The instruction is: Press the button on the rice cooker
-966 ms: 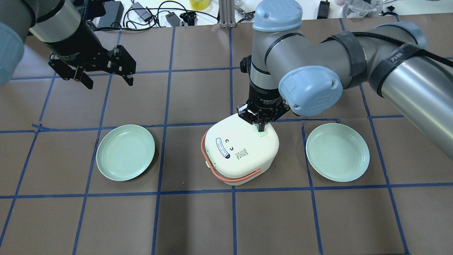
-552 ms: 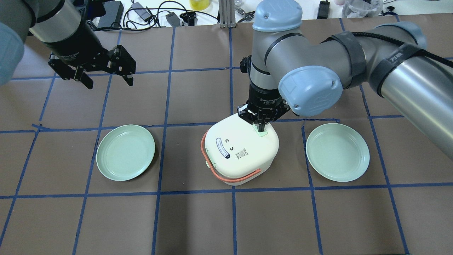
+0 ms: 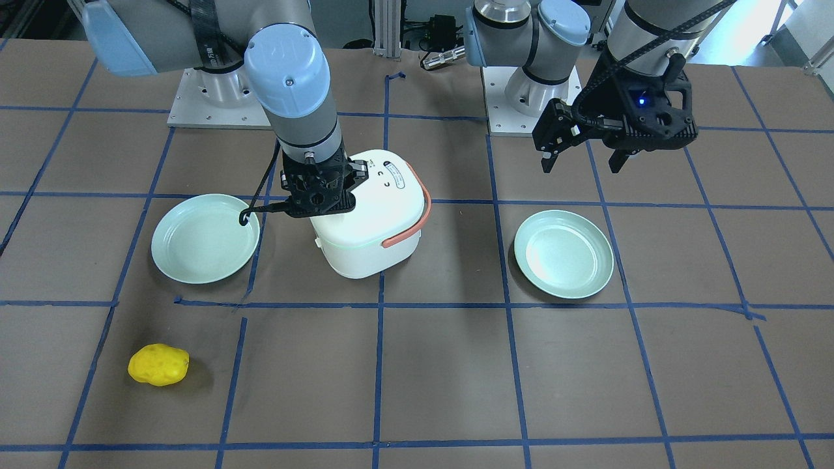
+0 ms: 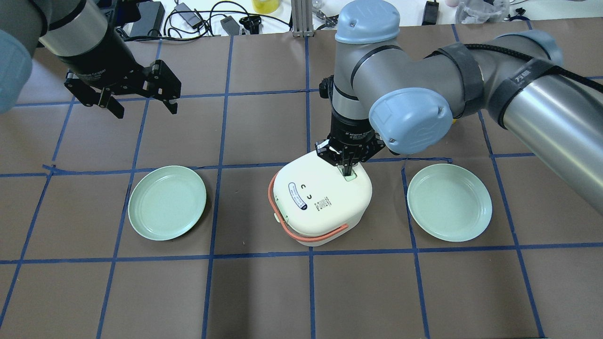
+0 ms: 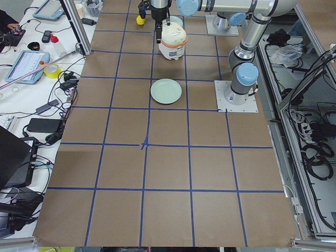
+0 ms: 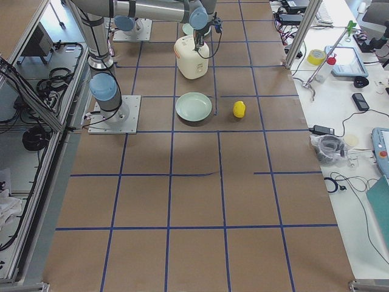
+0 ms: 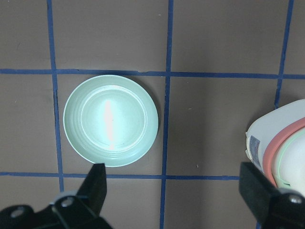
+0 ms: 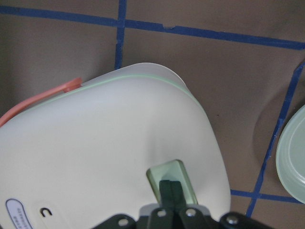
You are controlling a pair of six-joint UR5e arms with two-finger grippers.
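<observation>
front view hides the button (image 8: 171, 171); wrist view shows closed right pincer (image 8: 170, 187) seemingly touching it.

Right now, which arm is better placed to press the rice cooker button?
Right. The right gripper is shut, its tips right at the green button on top of the rice cooker. The left gripper hangs open off to the side, over by a green plate.

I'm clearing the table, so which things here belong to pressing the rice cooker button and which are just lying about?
Job: white rice cooker with orange handle; pale green button on its lid; shut right gripper touching it.
Lying about: round pale green plate; second such plate; lumpy yellow object; open left gripper.
</observation>
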